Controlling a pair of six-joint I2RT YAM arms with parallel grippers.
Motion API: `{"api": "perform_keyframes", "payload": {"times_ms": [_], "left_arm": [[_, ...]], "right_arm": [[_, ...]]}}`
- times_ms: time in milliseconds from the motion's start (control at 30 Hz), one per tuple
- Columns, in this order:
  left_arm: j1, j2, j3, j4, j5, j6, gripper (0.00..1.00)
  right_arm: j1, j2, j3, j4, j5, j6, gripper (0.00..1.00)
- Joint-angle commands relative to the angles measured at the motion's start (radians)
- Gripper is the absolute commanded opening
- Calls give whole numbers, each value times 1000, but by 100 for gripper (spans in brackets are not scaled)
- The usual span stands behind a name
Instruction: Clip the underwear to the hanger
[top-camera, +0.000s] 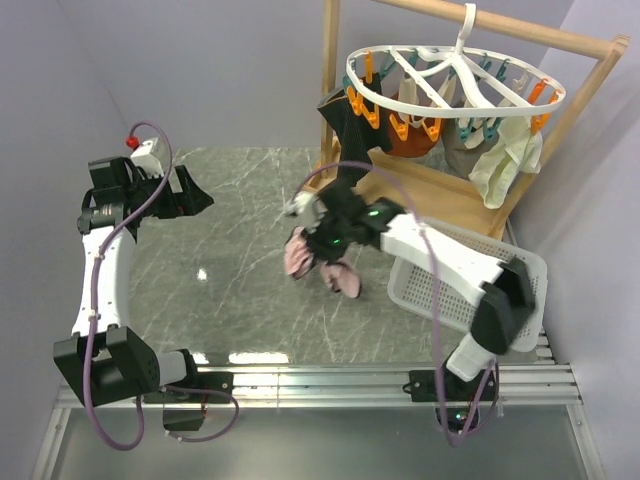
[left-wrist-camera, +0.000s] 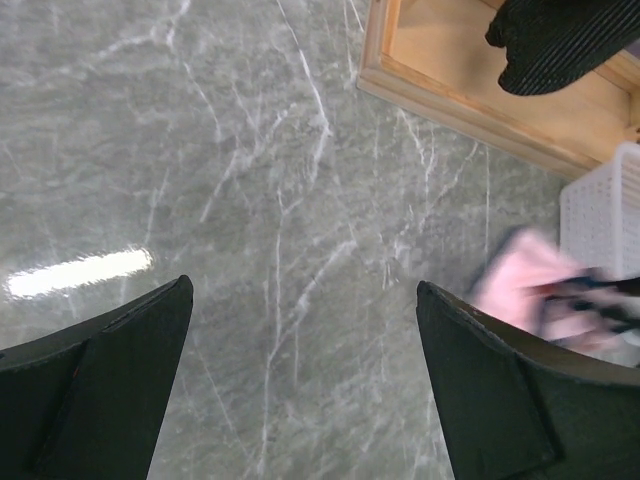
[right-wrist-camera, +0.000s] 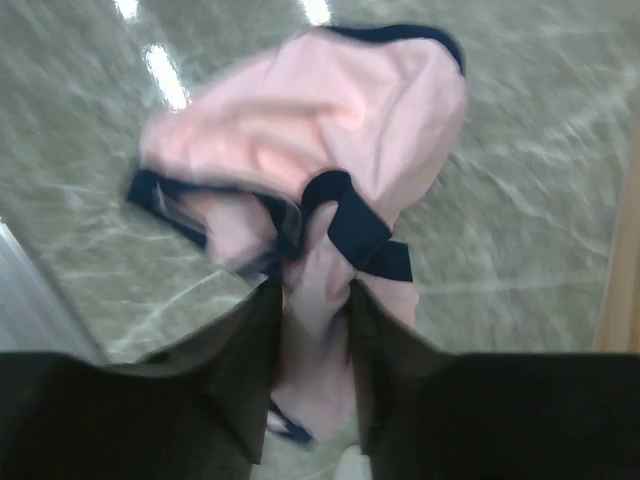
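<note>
The pale pink underwear (top-camera: 312, 262) with navy edging hangs bunched from my right gripper (top-camera: 322, 238) above the marble table, left of the basket. In the right wrist view the gripper (right-wrist-camera: 314, 290) is shut on a fold of the underwear (right-wrist-camera: 300, 130). It also shows blurred in the left wrist view (left-wrist-camera: 530, 285). The white oval hanger (top-camera: 455, 75) with orange and teal pegs hangs from the wooden rack at the upper right, well above the gripper. My left gripper (top-camera: 198, 198) is open and empty over the table at the left (left-wrist-camera: 300, 300).
A wooden rack frame (top-camera: 420, 185) stands at the back right. A black garment (top-camera: 350, 125), an orange one and cream garments (top-camera: 505, 160) hang from the hanger. A white mesh basket (top-camera: 440, 290) sits under my right arm.
</note>
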Motion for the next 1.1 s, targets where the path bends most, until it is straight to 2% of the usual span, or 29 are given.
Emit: {"api": "perform_keyframes", "payload": {"times_ms": [0, 33, 67, 133, 200, 267, 300, 367, 433, 567, 667, 767, 867, 1067], "left_arm": [[7, 6, 23, -39, 65, 33, 99], [7, 8, 20, -53, 72, 50, 99], [7, 19, 17, -66, 72, 85, 99], [6, 29, 4, -120, 77, 144, 99], [-13, 46, -29, -155, 74, 207, 99], [-40, 65, -64, -160, 62, 240, 99], [-87, 75, -98, -163, 51, 251, 97], [-147, 127, -117, -168, 2, 260, 92], [-212, 167, -141, -154, -20, 253, 81], [-289, 291, -167, -129, -55, 217, 70], [-326, 335, -169, -148, -67, 243, 60], [-339, 347, -187, -146, -69, 260, 57], [-353, 388, -180, -148, -70, 247, 51], [-358, 454, -167, -140, -145, 202, 52]], "right_arm": [[122, 141, 72, 77, 114, 54, 44], [142, 155, 71, 72, 100, 57, 63], [170, 161, 60, 69, 80, 59, 93], [168, 134, 6, 87, -5, 86, 98], [141, 94, -38, 91, -54, 109, 98], [107, 77, -58, 94, -78, 131, 94], [64, 74, -73, 91, -93, 157, 91], [23, 89, -89, 78, -99, 186, 82], [-14, 123, -97, 78, -84, 210, 71], [-30, 195, -86, 71, -104, 252, 64], [-31, 197, -107, 92, -145, 244, 63], [-28, 184, -104, 106, -191, 249, 63], [-28, 264, -69, 98, -220, 252, 61], [-27, 329, -26, 115, -207, 278, 61]]}}
